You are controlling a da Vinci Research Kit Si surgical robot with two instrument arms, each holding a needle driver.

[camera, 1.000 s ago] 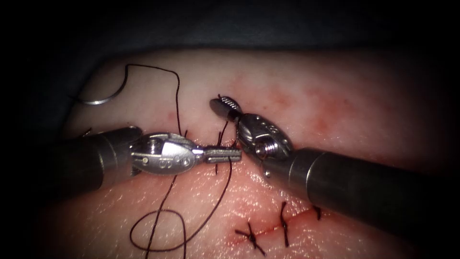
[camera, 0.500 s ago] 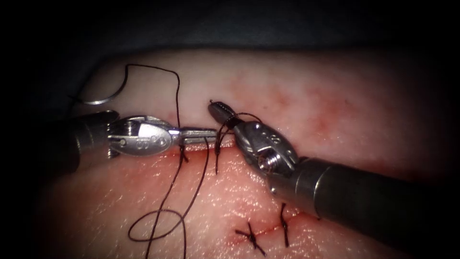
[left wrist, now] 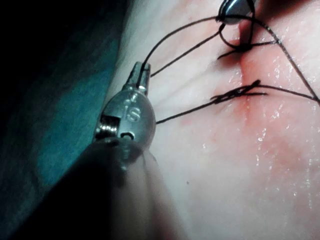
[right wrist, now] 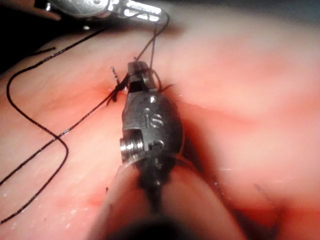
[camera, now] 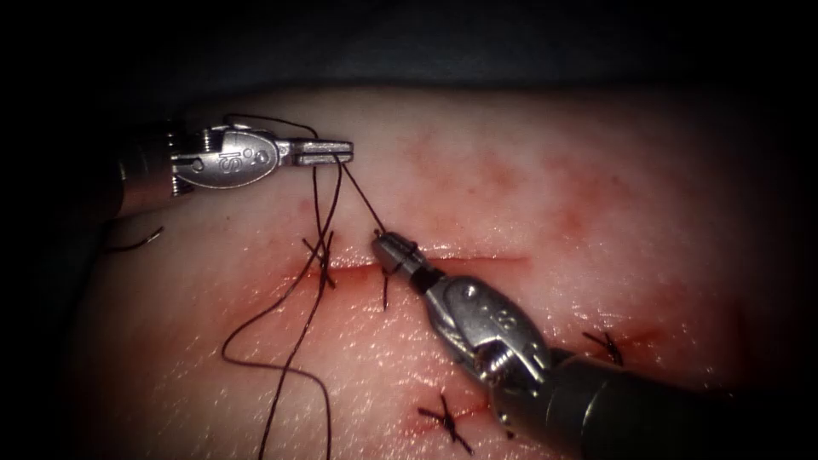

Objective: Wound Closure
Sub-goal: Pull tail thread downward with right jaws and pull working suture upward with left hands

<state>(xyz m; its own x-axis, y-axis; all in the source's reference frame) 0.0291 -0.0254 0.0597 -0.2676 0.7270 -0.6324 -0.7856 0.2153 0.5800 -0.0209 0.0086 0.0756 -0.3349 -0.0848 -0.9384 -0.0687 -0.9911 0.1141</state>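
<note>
My left tool [camera: 341, 152] is over the pale tissue [camera: 545, 187] above the cut's left part, jaws shut on the dark thread [camera: 362, 198]. From there the thread runs taut down to my right tool [camera: 381, 242], which reaches the cut [camera: 486, 257] from the lower right. Its jaws are shut on a thread end, with a small loop round them. The left wrist view has the left tool [left wrist: 141, 75] gripping thread. My right tool [right wrist: 136, 69] appears close up, thread rising from its tip. Neither tool holds the needle.
A tied stitch [camera: 319, 255] crosses the cut's left end. More stitches sit at the lower middle [camera: 445, 422] and lower right [camera: 605, 342]. Slack thread [camera: 256, 332] curls over the lower left tissue. Red fluid [camera: 358, 273] lines the cut. Dark cloth [camera: 426, 43] lies behind.
My left tool has drawn up and to the left with the thread and now covers where the needle lay. The right tool's tip dropped onto the cut. The slack loop has opened out into a loose bend.
</note>
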